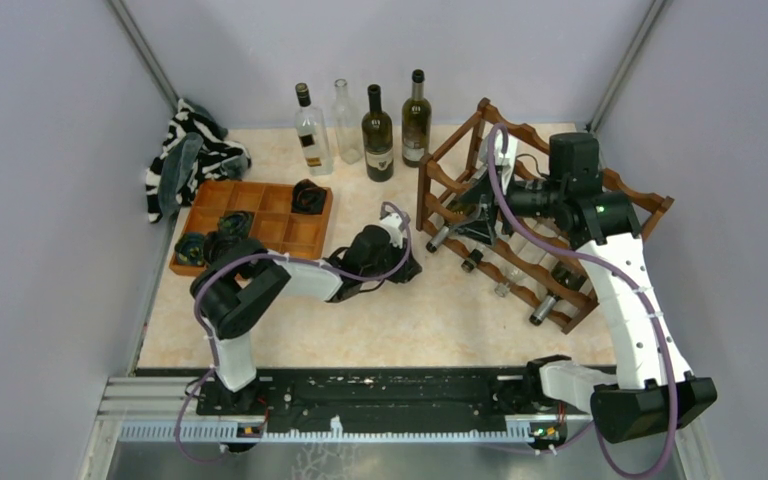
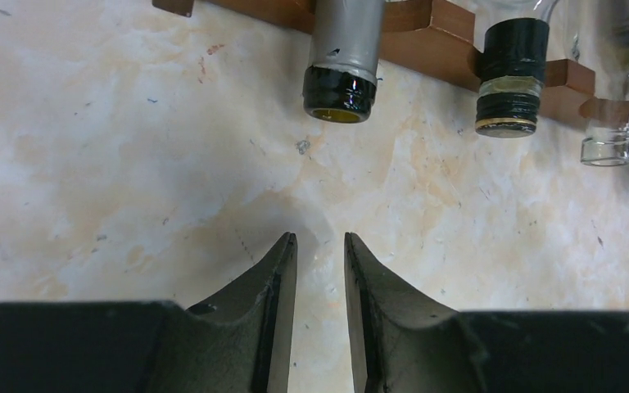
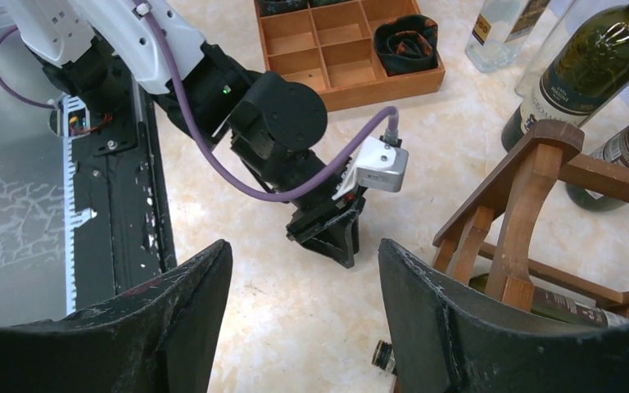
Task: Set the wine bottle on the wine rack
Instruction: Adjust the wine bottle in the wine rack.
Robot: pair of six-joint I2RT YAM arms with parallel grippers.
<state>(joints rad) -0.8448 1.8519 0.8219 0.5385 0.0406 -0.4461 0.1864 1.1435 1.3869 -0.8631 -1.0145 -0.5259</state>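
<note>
The wine bottle [image 1: 377, 135] was seen upright at the back of the surface [image 1: 360, 320], beside the wine rack [image 1: 480, 125]; the left fingers [image 2: 274, 327] were closed on nothing; the right fingers [image 3: 180, 327] were parted, empty; a reach and grasp were judged needed next.

We are looking at pale lilac walls [image 1: 50, 120] closing in three sides. We are seeing a marbled beige tabletop [image 1: 380, 325] between them.
</note>
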